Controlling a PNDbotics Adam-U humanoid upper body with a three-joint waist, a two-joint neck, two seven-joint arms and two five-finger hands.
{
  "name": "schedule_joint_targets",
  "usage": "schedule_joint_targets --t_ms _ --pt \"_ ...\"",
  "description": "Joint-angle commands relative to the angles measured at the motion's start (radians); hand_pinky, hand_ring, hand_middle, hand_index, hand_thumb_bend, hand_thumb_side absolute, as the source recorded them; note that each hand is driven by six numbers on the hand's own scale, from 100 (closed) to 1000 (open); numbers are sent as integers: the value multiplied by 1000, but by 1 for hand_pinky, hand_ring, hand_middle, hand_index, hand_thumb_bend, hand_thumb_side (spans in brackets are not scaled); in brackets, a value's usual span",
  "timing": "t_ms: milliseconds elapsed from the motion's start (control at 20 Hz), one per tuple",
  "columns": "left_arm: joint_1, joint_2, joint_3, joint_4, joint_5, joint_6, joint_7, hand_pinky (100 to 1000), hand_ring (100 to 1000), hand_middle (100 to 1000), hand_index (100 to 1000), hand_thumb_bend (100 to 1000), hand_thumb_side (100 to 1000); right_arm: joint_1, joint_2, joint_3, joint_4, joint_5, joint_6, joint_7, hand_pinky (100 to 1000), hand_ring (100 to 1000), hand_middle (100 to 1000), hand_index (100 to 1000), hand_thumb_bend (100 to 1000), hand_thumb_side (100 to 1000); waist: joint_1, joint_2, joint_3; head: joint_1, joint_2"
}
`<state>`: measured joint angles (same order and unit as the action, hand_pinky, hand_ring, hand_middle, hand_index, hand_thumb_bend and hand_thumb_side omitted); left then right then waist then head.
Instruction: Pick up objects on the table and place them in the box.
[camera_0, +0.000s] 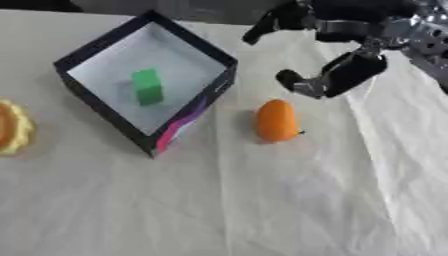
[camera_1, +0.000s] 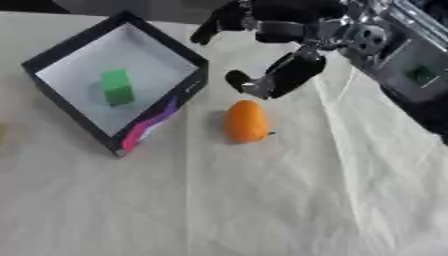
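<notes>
Right hand (camera_0: 337, 47) hovers open above orange fruit (camera_0: 276, 121) beside box (camera_0: 188, 122).

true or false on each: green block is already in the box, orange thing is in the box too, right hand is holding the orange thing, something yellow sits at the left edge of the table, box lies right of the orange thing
1. The green block lies inside the box. True.
2. The orange object is in the box too. False: it lies on the white cloth, right of the box.
3. The right hand holds the orange object. False: it hovers above and beyond it, apart from it, fingers uncurled, holding nothing.
4. A yellow object sits at the left edge. True; it shows only in the left eye view, partly cut off.
5. The box lies right of the orange object. False: it lies to its left.
</notes>
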<state>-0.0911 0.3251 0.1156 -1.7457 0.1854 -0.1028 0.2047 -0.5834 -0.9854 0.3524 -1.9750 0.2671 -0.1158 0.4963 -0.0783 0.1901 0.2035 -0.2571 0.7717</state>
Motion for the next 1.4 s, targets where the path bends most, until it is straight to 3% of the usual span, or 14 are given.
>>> schedule_joint_targets --t_ms 50,300,400,450,500,550,650,1050,1400 --pt "-9 16 6 -23 -1 -5 3 838 785 768 845 100 774 4 8 1 -6 35 14 3 954 891 815 949 100 193 20 0 -2 -3 -2" --pt "-7 13 5 -21 -1 -4 2 838 786 768 845 100 776 23 41 11 32 79 13 16 961 900 823 957 100 195 27 6 -4 -3 -2" --pt "-6 11 5 -20 -1 -3 1 838 786 768 845 100 778 31 50 15 48 104 9 21 972 897 817 971 186 229 29 8 -5 -2 -2" --pt "-5 11 4 -19 -2 -3 0 838 786 769 845 100 779 36 55 18 58 117 6 23 982 893 813 973 283 316 30 10 -5 -2 -2" --pt "-5 10 4 -18 -2 -3 -1 838 786 769 845 100 779 40 59 23 69 127 4 24 983 893 812 972 293 332 30 11 -6 -3 -2" --pt "-5 9 3 -17 -2 -2 -1 838 787 769 845 100 781 44 63 27 79 132 1 25 995 892 809 968 324 445 30 12 -6 -3 -2" --pt "-4 8 3 -16 -2 -2 -3 838 788 770 845 100 782 51 66 36 89 129 0 25 1000 893 805 964 308 504 31 13 -7 -2 -2" --pt "-2 7 2 -14 0 -3 -8 838 789 771 846 100 784 74 52 45 119 117 36 19 1000 898 811 961 325 565 30 14 -9 0 -2" --pt "-1 3 2 -13 -2 -2 -9 838 790 772 845 100 785 95 54 51 183 176 17 20 1000 905 821 960 386 608 33 19 -10 0 -2"
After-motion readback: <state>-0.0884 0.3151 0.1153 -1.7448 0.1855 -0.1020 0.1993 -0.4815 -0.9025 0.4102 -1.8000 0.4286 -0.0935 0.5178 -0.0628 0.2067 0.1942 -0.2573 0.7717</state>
